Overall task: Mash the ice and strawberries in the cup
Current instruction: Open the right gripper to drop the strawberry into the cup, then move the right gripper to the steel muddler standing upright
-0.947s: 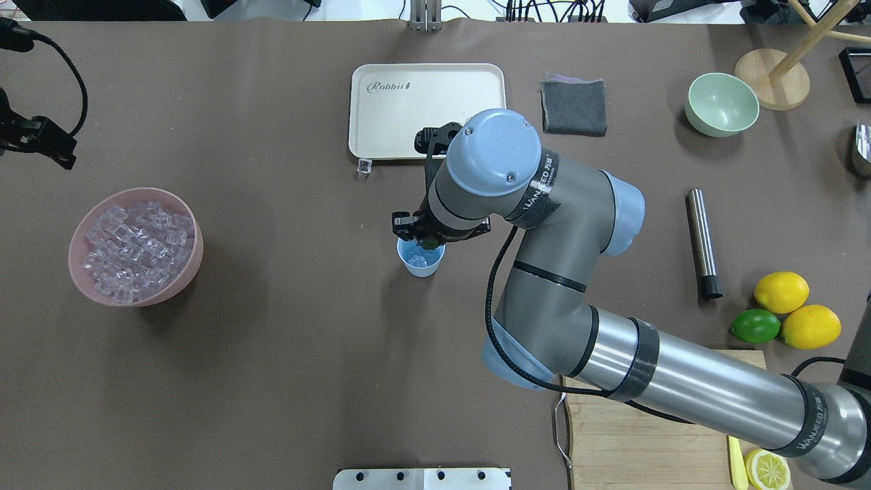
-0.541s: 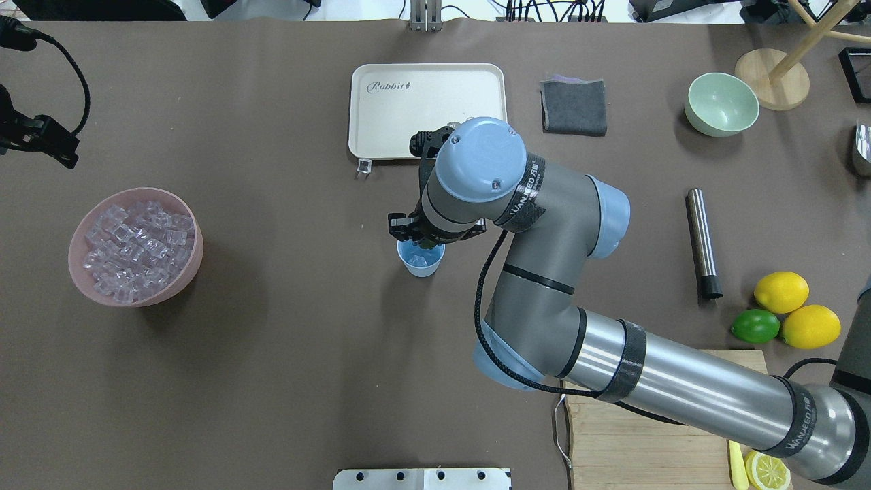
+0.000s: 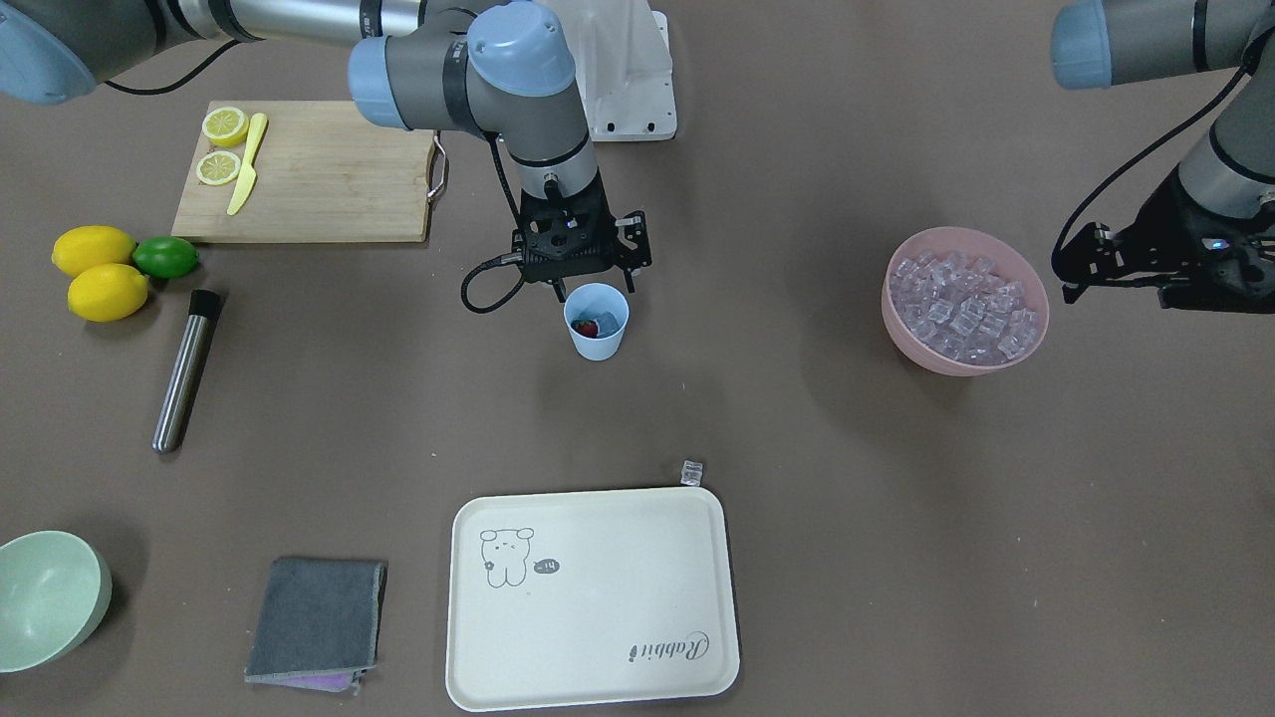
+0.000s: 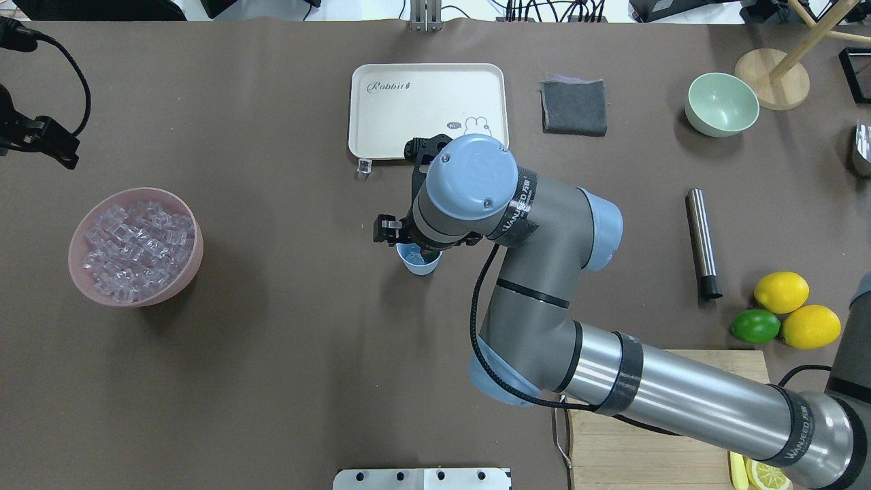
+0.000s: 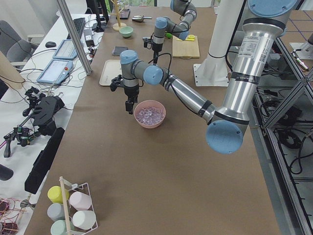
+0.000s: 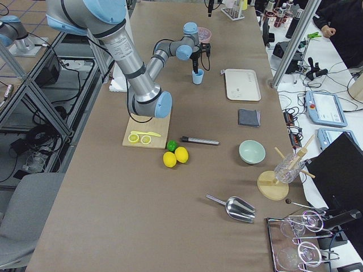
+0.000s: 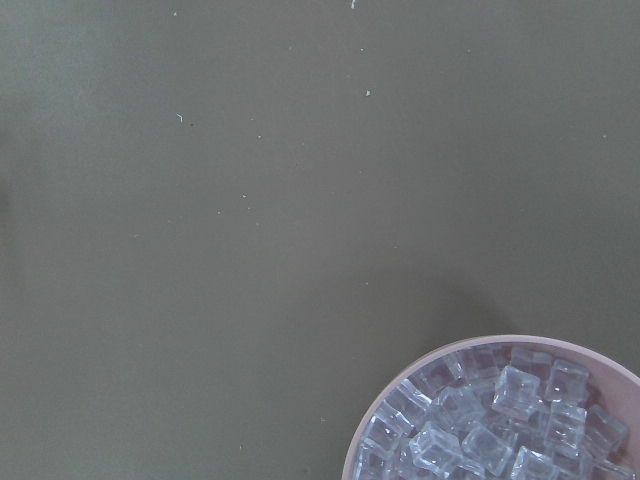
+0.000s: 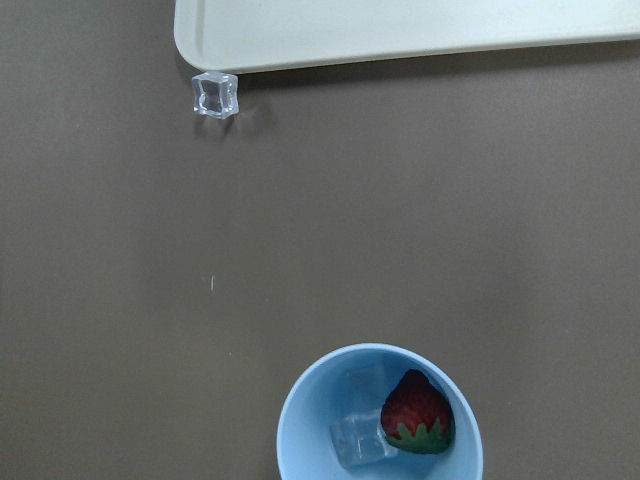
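Observation:
The light blue cup (image 3: 597, 339) stands at mid-table. Inside it, the right wrist view shows a red strawberry (image 8: 415, 410) with its green top beside one clear ice cube (image 8: 357, 440). My right gripper (image 3: 596, 284) hangs just above the cup's rim, open, with nothing between its fingers. More ice (image 3: 961, 304) fills the pink bowl (image 3: 896, 319). One loose ice cube (image 8: 215, 95) lies by the tray's corner. My left gripper (image 3: 1081, 264) hovers beside the pink bowl, and it is wide open.
A cream tray (image 3: 593, 597) lies beyond the cup. Also on the table are a steel cylinder (image 3: 184, 370), a grey cloth (image 3: 314, 617) and a mint bowl (image 3: 50, 593). Lemons and a lime (image 3: 164, 256) sit near a cutting board (image 3: 319, 189).
The right arm shifted slightly left over the cup. Its fingers spread, and the strawberry it held now lies in the cup. The left arm barely moved.

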`<state>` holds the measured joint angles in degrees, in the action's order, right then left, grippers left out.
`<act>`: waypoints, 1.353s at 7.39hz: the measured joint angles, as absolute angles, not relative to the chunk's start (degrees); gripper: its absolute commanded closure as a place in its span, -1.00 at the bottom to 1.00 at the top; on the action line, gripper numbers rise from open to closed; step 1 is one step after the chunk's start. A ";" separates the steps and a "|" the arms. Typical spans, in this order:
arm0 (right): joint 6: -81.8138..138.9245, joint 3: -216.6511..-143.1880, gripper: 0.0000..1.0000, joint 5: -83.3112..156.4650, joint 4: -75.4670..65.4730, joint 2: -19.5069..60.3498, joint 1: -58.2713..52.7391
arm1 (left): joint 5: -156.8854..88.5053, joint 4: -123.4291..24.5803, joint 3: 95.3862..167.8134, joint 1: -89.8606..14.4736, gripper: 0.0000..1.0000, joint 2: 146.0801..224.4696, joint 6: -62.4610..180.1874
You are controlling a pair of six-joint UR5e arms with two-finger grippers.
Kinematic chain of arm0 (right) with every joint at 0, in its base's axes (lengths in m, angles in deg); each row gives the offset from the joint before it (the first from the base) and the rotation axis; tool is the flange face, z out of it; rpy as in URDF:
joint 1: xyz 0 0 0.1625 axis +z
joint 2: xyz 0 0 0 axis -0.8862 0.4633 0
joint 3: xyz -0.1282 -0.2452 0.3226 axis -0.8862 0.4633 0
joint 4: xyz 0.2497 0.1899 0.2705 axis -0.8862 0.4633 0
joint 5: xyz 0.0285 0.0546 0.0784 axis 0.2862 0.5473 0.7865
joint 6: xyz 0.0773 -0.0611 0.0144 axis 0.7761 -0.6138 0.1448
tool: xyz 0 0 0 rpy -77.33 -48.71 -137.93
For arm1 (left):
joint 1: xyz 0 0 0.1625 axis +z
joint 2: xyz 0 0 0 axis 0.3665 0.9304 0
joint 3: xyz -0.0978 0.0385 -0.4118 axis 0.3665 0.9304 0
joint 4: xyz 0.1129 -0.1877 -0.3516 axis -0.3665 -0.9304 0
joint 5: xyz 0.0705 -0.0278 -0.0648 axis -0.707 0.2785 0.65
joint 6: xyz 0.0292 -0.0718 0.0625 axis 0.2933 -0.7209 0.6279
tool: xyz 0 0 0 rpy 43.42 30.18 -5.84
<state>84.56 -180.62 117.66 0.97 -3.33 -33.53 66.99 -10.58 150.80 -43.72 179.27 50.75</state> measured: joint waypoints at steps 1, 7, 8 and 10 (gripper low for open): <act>83.89 -182.28 -1.00 121.22 1.82 -2.03 -30.80 | 67.05 -10.62 150.89 -43.81 -0.94 178.98 50.93; 52.44 -197.62 -1.00 142.68 5.01 25.23 -6.88 | 71.87 -12.90 150.26 -52.63 -0.94 173.28 63.39; 45.34 -197.78 -1.00 144.63 4.94 29.43 -3.11 | 72.02 -13.00 149.56 -54.38 -0.94 172.25 66.99; 29.74 -197.48 -1.00 148.86 4.94 37.58 5.80 | 72.12 -13.10 148.64 -56.58 -0.94 170.10 69.89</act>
